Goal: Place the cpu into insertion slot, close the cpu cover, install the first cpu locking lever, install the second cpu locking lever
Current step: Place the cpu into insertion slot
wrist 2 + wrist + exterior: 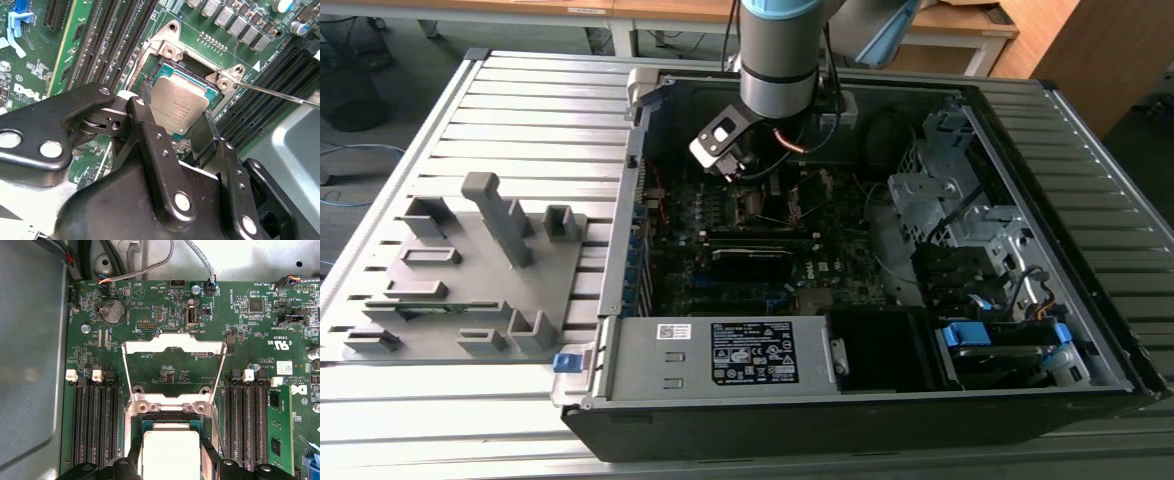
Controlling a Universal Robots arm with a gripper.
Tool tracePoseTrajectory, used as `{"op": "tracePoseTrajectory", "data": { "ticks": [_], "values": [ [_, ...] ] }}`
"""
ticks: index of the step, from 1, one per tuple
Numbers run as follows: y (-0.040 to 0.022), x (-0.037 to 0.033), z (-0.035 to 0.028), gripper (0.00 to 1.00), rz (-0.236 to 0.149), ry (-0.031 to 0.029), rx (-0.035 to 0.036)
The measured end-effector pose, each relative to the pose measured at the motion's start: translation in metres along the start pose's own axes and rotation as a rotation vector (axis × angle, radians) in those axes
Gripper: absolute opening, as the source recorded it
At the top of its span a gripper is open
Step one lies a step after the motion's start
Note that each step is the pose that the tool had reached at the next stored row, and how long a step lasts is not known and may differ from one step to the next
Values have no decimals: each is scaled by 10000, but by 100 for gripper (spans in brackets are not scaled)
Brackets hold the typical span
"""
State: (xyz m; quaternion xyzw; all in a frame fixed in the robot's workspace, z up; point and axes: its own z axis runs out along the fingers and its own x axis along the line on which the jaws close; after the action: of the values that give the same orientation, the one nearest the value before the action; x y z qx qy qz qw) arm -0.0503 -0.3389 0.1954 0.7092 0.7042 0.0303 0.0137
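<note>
The first step is under way and not yet finished. The gripper [172,120] has its two black fingers [145,130] pressed in on opposite edges of the cpu [181,102], so the chip is clamped between them, its grey metal top facing the second wrist view. Directly below the chip lies the insertion slot [167,67], whose dark interior shows just past the fingertips. The chip looks slightly raised and tilted against the silver rim, so I judge it is hovering over the socket or only partly lowered, not seated. I cannot tell whether any edge already touches. In the first wrist view the cpu cover [150,346] stands swung open beyond the fingertips, hinged at the socket's far edge, with green motherboard [240,330] showing through its window. A thin wire locking lever [280,95] runs away from a corner of the socket to one side of the gripper and looks unlatched. Seating the chip, closing the cover and fastening both levers all remain.
</note>
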Motion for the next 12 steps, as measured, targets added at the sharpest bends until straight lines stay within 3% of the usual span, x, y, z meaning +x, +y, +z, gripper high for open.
{"op": "tracePoseTrajectory", "data": {
  "ticks": [12],
  "values": [
    [12,0,8,54,182,-12,-4]
  ]
}}
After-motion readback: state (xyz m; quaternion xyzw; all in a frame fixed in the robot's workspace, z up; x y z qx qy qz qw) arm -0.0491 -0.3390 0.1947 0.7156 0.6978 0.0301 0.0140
